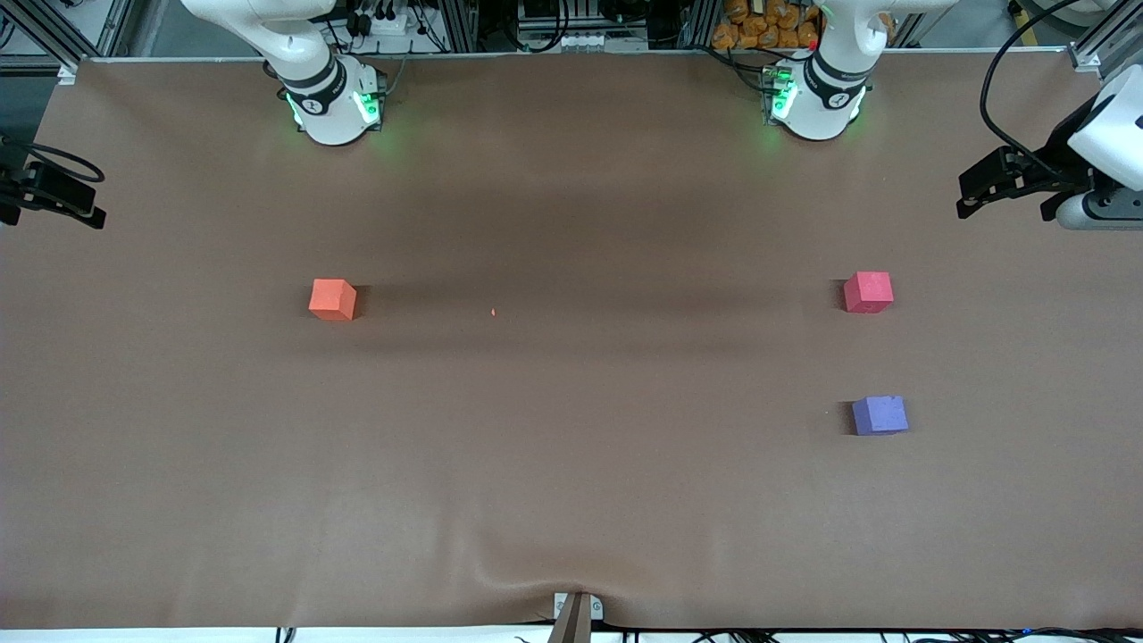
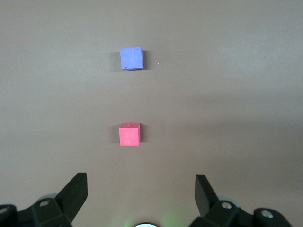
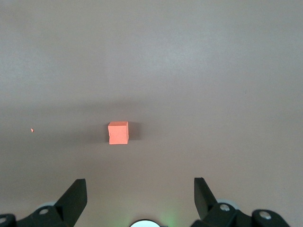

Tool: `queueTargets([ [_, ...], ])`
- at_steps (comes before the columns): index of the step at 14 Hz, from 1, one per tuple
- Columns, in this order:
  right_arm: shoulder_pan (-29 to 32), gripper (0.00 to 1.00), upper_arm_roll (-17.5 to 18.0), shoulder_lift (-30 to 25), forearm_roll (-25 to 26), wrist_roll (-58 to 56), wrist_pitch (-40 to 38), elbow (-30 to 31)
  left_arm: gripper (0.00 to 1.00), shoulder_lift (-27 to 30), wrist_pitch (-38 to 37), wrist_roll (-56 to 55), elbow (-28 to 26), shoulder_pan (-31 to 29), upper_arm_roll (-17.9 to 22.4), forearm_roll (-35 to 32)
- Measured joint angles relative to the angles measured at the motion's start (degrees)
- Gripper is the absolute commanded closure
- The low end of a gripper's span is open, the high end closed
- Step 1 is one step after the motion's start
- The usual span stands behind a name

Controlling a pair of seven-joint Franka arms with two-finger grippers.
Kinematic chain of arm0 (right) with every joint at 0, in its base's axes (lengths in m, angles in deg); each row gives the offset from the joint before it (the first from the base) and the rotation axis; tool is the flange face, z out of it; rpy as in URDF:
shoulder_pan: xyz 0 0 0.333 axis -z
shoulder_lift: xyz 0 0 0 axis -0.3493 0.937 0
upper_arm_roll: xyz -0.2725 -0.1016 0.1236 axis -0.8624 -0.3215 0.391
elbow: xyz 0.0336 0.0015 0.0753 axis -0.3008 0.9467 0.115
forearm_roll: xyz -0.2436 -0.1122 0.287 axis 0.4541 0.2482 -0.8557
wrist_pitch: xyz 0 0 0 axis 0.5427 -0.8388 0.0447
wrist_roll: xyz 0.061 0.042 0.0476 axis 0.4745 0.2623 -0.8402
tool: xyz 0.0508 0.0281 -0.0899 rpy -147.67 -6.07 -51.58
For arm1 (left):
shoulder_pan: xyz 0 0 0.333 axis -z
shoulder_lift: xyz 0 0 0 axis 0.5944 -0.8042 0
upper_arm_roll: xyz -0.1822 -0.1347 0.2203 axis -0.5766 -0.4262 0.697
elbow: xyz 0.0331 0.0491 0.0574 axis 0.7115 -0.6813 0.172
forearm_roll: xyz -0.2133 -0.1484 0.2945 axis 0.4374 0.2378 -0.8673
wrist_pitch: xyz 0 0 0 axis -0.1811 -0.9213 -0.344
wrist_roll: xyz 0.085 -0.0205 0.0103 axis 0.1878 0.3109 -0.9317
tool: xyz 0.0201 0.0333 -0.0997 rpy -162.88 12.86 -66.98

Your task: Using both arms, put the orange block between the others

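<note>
The orange block (image 1: 332, 299) (image 3: 118, 133) lies on the table toward the right arm's end. The others lie toward the left arm's end: a pinkish-red cube (image 1: 868, 292) (image 2: 129, 134), and a purple cube (image 1: 880, 415) (image 2: 131, 58) nearer the front camera, with a bare gap between them. My left gripper (image 2: 141, 176) hangs open and empty, high over the table by its base (image 1: 814, 100), well short of the pinkish-red cube. My right gripper (image 3: 139, 180) is likewise open and empty, high up by its base (image 1: 332, 103), short of the orange block. Both hands show in the front view.
A tiny orange crumb (image 1: 492, 312) lies on the brown table cover (image 1: 571, 464) mid-table. My black grippers jut in at the table's ends, one (image 1: 54, 192) at the right arm's end and one with a white housing (image 1: 1027, 183) at the left arm's end. A clamp (image 1: 576, 612) sits at the front edge.
</note>
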Motion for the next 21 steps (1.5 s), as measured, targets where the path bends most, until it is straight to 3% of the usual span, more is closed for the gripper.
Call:
queueTargets([
  [21, 0.00, 0.00, 0.02, 0.96, 0.00, 0.00, -0.27, 0.34, 0.00, -1.33, -0.12, 0.00, -0.14, -0.57, 0.10, -0.01],
])
